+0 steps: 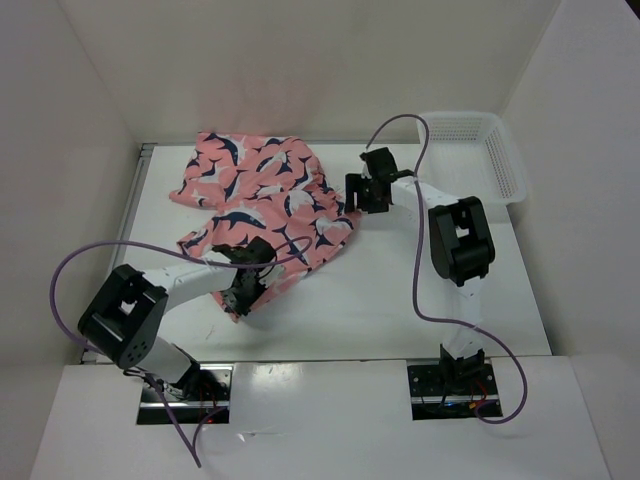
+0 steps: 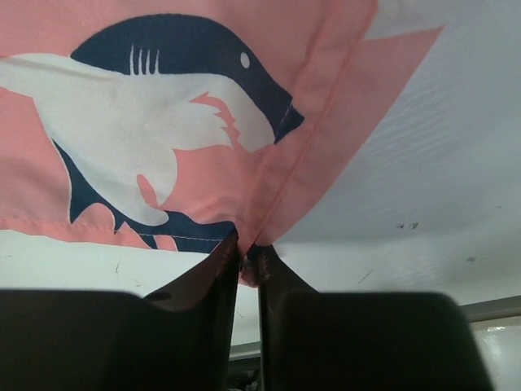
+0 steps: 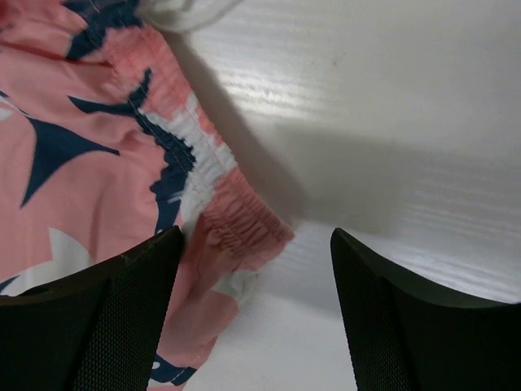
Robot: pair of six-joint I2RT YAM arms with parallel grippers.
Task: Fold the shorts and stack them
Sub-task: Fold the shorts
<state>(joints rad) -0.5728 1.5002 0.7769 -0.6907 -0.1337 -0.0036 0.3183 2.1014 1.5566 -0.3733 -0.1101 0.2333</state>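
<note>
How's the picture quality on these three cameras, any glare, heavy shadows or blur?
Top external view: even, soft light, everything sharp, only faint shadows on the table. Left wrist view: the shorts print is crisp, the left gripper nearly black in silhouette. Right wrist view: bright sheen on the table, a soft shadow beside the elastic waistband, the right gripper dark.

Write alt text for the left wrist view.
The black left tool is pinched shut on the edge of the salmon-pink cloth shorts with navy-and-white shark print. The cloth spreads across the upper frame, with the white table showing beside and below it.
</note>
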